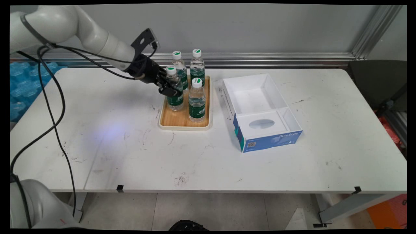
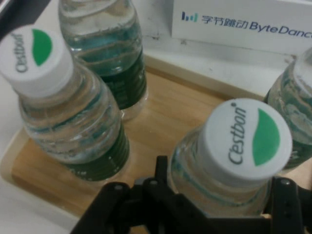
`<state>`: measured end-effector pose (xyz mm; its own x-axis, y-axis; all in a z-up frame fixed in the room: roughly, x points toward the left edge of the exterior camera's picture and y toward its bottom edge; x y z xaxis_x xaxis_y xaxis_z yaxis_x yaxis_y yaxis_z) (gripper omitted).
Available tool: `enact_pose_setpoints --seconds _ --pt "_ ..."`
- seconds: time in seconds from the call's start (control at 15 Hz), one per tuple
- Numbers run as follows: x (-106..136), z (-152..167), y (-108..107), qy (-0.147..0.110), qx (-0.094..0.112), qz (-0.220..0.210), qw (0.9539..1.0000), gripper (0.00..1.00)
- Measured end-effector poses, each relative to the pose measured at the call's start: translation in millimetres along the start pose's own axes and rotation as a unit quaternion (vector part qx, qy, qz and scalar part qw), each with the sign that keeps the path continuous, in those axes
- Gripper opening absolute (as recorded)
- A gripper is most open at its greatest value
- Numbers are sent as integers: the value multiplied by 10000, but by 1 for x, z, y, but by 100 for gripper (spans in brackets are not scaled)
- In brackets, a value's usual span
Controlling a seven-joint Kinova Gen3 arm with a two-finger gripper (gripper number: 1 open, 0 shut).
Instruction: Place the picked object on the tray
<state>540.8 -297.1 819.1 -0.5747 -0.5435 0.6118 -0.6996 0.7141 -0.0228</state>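
Observation:
Four clear water bottles with green labels and white caps stand on a wooden tray (image 1: 169,122) with a cream rim. My black gripper (image 1: 171,89) reaches in from the left and is shut on the front-left water bottle (image 1: 175,101) just below its cap; the bottle stands upright on the tray. In the hand view that water bottle (image 2: 229,161) sits between my fingers (image 2: 161,168), its "C'estbon" cap facing the camera, with my gripper (image 2: 222,192) around its shoulder. Three other bottles (image 2: 73,117) stand close around it on the tray (image 2: 165,112).
An open white box (image 1: 260,110) with a blue front stands right of the tray; its printed side (image 2: 243,22) shows in the hand view. Bottles stand at the back left (image 1: 180,70), back right (image 1: 197,66) and front right (image 1: 197,100). Black cables hang over the table's left.

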Motion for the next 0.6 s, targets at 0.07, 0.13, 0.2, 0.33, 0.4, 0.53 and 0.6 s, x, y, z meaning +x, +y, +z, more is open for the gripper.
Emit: enact_pose_setpoints --seconds 0.07,0.13,0.2,0.33,0.4,0.53,0.6 --pt "-1 3 0 8 -8 26 10000 0" --pt "-2 5 0 15 -15 47 10000 0" --pt "-5 8 -1 27 -31 89 10000 0" --pt "-8 12 -1 49 -52 141 9999 0" --pt "-8 13 -1 58 -58 157 9998 100" --pt "-10 15 -1 89 -70 204 9997 100" --pt "-11 16 -1 104 -77 230 9997 100"
